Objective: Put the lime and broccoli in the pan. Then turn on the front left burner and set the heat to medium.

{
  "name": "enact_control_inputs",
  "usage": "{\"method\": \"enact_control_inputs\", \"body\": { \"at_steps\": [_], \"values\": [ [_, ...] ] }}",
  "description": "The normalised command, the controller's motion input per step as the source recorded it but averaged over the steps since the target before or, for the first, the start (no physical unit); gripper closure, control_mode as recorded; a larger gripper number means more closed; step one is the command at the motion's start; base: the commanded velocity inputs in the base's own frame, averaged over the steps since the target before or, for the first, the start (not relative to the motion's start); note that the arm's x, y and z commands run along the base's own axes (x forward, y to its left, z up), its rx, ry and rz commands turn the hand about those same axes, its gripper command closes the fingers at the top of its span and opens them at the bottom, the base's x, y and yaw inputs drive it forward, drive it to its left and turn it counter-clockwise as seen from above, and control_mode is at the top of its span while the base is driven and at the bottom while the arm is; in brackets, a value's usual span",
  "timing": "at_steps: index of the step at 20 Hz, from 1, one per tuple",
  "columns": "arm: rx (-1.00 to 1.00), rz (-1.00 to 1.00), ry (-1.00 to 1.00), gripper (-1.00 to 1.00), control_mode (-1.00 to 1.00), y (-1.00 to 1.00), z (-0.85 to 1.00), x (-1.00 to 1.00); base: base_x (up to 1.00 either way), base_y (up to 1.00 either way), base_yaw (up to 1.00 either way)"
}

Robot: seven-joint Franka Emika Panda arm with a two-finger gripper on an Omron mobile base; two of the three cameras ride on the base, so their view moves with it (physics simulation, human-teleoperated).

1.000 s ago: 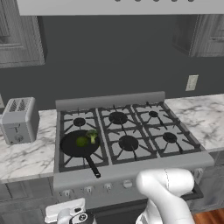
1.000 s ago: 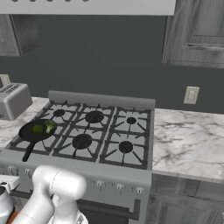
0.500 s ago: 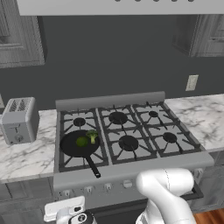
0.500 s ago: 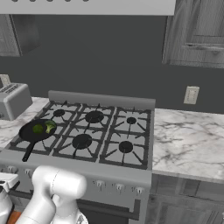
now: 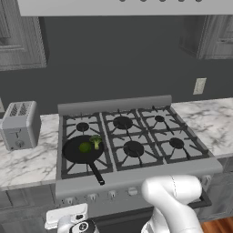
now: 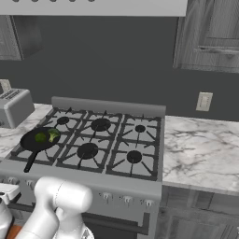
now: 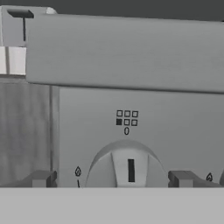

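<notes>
Up close in the hand view, a round stove knob sits centred between the two finger tips of the gripper, its dark pointer mark standing straight up toward a small burner diagram of six squares, one of them filled at lower left. The tips stand wide apart, one on each side of the knob and clear of it, gripping nothing. On the stove, the pan rests on the front left burner, its long straight handle running toward the front edge of the range and slightly to the right, its end just short of the control panel. One lime and one broccoli floret lie inside the pan, side by side, the broccoli toward the back right. Six burners are laid out in two rows of three; the other five grates are bare. One toaster stands on the marble counter left of the range, well apart from the pan.
</notes>
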Motion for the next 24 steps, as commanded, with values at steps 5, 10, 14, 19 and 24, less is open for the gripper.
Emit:
{"method": "enact_control_inputs", "body": {
  "at_steps": [5, 10, 14, 19, 24],
  "values": [
    [0.00, 0.00, 0.00, -1.00, -1.00, -0.21, -0.17, 0.29, 0.00, 0.00, 0.00],
    [0.00, 0.00, 0.00, -1.00, -1.00, -0.36, -0.12, 0.15, 0.00, 0.00, 0.00],
    [0.00, 0.00, 0.00, -1.00, -1.00, -0.46, 0.00, 0.00, 0.00, 0.00, 0.00],
    [0.00, 0.00, 0.00, -1.00, -1.00, -0.29, 0.00, 0.01, 0.00, 0.00, 0.00],
    [0.00, 0.10, 0.00, -1.00, -1.00, 0.08, 0.00, 0.33, 0.00, 0.00, 0.00]
  ]
}}
